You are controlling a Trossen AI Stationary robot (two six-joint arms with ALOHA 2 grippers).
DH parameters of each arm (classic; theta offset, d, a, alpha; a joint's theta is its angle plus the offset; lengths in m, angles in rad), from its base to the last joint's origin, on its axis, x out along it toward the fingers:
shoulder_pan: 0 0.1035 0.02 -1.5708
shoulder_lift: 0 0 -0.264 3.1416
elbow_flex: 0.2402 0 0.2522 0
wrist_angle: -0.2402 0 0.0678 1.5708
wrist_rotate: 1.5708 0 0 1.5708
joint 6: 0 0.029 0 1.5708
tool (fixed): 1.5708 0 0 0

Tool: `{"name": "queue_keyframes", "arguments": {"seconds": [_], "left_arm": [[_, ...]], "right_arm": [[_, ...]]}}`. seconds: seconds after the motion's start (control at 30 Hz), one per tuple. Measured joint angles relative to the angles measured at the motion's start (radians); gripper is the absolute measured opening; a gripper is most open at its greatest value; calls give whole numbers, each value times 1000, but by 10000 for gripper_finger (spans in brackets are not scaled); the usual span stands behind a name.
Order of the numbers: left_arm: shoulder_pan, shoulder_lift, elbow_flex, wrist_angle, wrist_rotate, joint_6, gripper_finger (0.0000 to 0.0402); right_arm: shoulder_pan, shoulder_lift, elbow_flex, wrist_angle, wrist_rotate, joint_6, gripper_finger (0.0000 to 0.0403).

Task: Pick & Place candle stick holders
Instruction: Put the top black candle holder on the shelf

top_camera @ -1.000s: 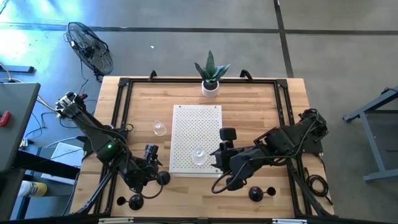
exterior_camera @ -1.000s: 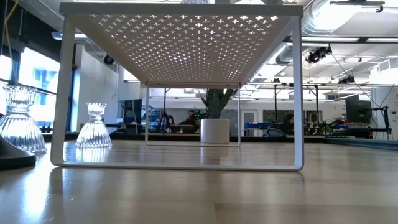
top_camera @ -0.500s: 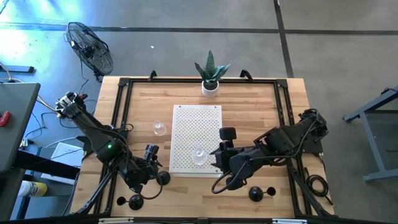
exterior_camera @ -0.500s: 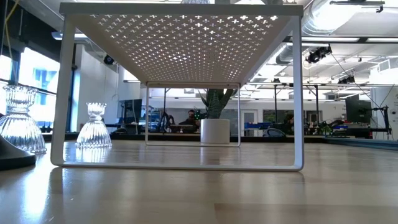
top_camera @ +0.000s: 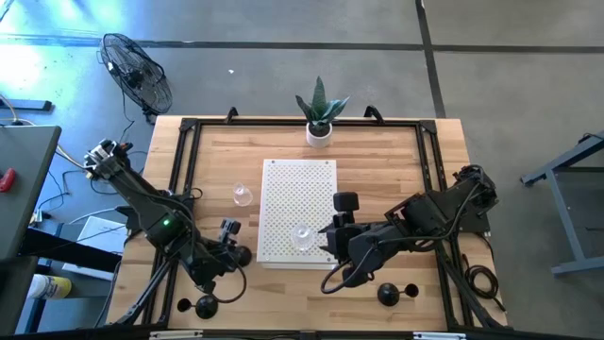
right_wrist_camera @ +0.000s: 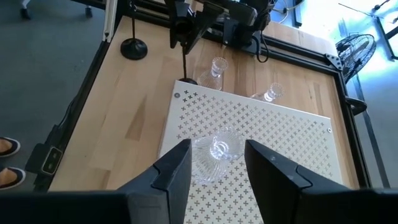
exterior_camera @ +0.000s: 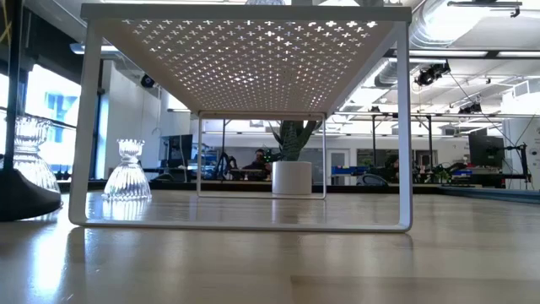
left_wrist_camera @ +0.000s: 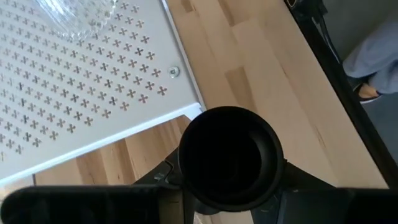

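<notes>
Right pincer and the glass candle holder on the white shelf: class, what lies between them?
Nothing. In the right wrist view the right pincer stands open short of the glass holder on the perforated shelf.

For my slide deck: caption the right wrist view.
Open right gripper hovers above a clear glass holder on the white perforated shelf.

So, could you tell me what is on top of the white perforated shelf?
One clear glass candle holder stands on the white perforated shelf, near its front edge, beyond the tips of the right gripper's open fingers. Whatever lies beneath the shelf is hidden from above.
</notes>
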Motion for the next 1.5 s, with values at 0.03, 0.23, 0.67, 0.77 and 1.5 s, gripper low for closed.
{"name": "queue_keyframes", "arguments": {"seconds": [0.03,0.23,0.67,0.77,1.5], "left_arm": [[0,0,0,-6,0,-14,92],[0,0,2,-25,1,-84,92],[0,0,216,-268,-8,-114,92],[0,0,295,-370,-30,-123,92],[0,0,744,-558,-411,-195,92]], "right_arm": [[0,0,0,0,3,0,142],[0,0,0,0,5,0,142],[0,0,0,-23,5,0,142],[0,0,0,-25,5,-1,142],[1,-14,0,-18,50,-108,142]]}}
